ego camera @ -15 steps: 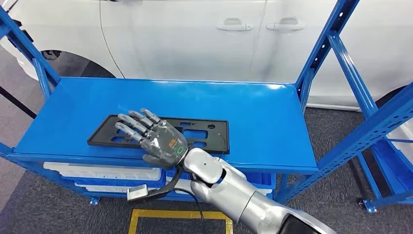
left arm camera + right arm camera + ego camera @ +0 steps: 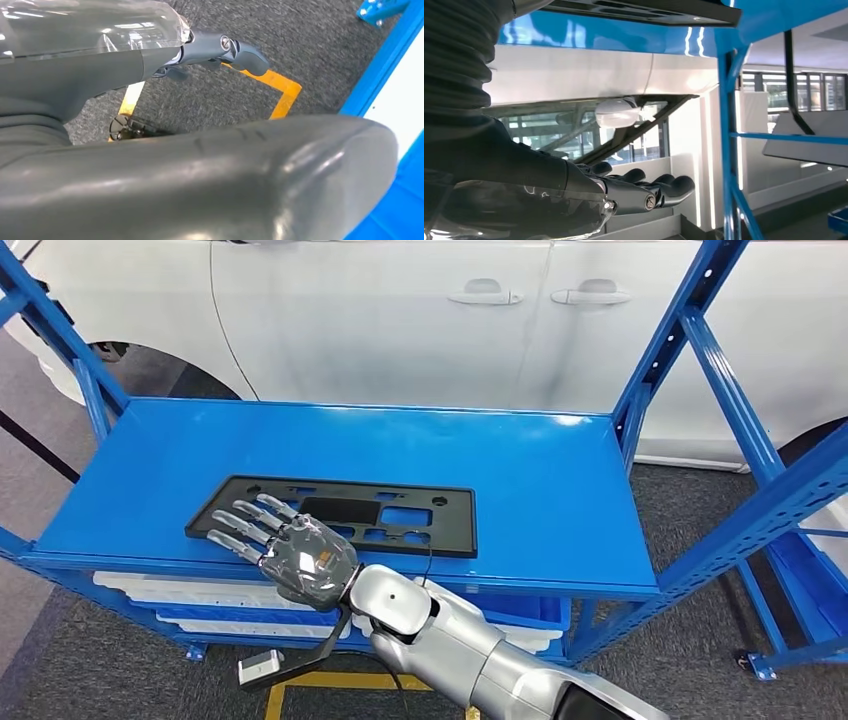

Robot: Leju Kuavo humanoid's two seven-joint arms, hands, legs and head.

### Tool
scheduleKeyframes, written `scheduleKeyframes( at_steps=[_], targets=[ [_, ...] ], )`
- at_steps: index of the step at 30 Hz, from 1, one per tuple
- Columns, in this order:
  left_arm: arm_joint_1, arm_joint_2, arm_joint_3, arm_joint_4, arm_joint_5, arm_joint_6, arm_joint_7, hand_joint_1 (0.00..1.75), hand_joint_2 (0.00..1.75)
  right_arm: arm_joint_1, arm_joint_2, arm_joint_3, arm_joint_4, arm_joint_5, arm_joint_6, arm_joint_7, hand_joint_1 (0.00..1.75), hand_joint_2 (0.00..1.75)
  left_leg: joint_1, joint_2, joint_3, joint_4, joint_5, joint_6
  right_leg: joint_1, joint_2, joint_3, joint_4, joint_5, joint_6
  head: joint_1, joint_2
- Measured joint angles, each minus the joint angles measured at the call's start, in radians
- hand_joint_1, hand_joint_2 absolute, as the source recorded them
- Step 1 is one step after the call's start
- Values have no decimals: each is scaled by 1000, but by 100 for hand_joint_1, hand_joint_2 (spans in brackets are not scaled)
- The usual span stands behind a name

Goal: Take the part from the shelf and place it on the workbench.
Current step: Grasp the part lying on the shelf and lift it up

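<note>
Black flat part lay on the blue shelf, toward its near left side. Right hand hovered at the part's near left edge, fingers spread and straight, grasping nothing. Left hand hung over grey floor, its finger state unclear.

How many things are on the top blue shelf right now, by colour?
Black: 1, the flat black plastic plate with cutouts
Total: 1
</note>
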Motion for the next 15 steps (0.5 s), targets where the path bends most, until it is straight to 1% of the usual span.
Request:
scheduleKeyframes(
  at_steps=[2,3,4,6,7,8,9,10,11,12,13,14,15],
  targets=[
    [0,1,0,0,0,0,0,0,0,-1,3,1,4,0,0,0,0,175,3,0,-1,4,-6,-11,-3,0,2,-6,4,-10,0,0],
    [0,1,0,0,0,0,0,0,0,-2,6,1,6,0,0,0,0,175,4,1,-10,24,-21,-16,-6,-1,4,-10,6,-15,0,0],
    [0,1,0,0,0,0,-1,0,0,-3,10,2,7,0,0,0,0,175,5,1,-27,65,-46,-21,-9,-2,5,-12,7,-18,0,0],
    [1,2,0,0,-1,0,-1,0,0,-3,13,3,11,0,0,0,0,175,8,1,-87,198,-110,-30,-8,-3,6,-13,6,-22,0,0],
    [2,2,0,0,-1,0,-1,0,0,-2,14,4,13,0,0,0,0,175,9,1,-116,256,-129,-33,-8,-3,6,-12,6,-22,0,0],
    [3,2,0,0,-1,1,-1,0,0,-2,14,5,16,0,0,0,0,175,9,1,-130,282,-129,-35,-8,-3,6,-11,5,-23,0,0],
    [4,2,0,0,-1,1,-1,0,0,-2,14,5,18,0,0,0,0,175,9,1,-125,268,-109,-35,-8,-2,7,-11,5,-22,0,0],
    [4,3,0,0,-1,1,-1,0,0,-2,14,5,20,0,0,0,0,175,10,2,-102,216,-74,-34,-8,-1,9,-10,3,-21,0,0],
    [4,3,0,0,-1,1,-1,0,0,-2,16,5,21,0,0,0,0,175,10,2,-68,141,-37,-31,-8,0,11,-9,1,-19,0,0],
    [3,4,0,0,-1,1,-1,0,0,-3,17,5,21,0,0,0,0,175,8,2,-35,73,-12,-27,-7,0,12,-8,0,-15,0,0],
    [2,5,0,0,-1,1,-1,0,0,-3,18,5,22,0,0,0,0,175,6,1,-13,25,2,-21,-5,1,11,-7,-1,-11,0,0],
    [2,5,0,0,-1,1,-1,0,0,-4,18,5,22,0,0,0,0,175,3,0,-2,2,5,-14,-4,1,11,-7,-1,-6,0,0],
    [2,5,0,0,-1,1,-1,0,0,-4,18,6,23,0,0,0,0,175,0,0,-1,-1,2,-7,-3,1,10,-8,0,-1,0,0]
  ],
)
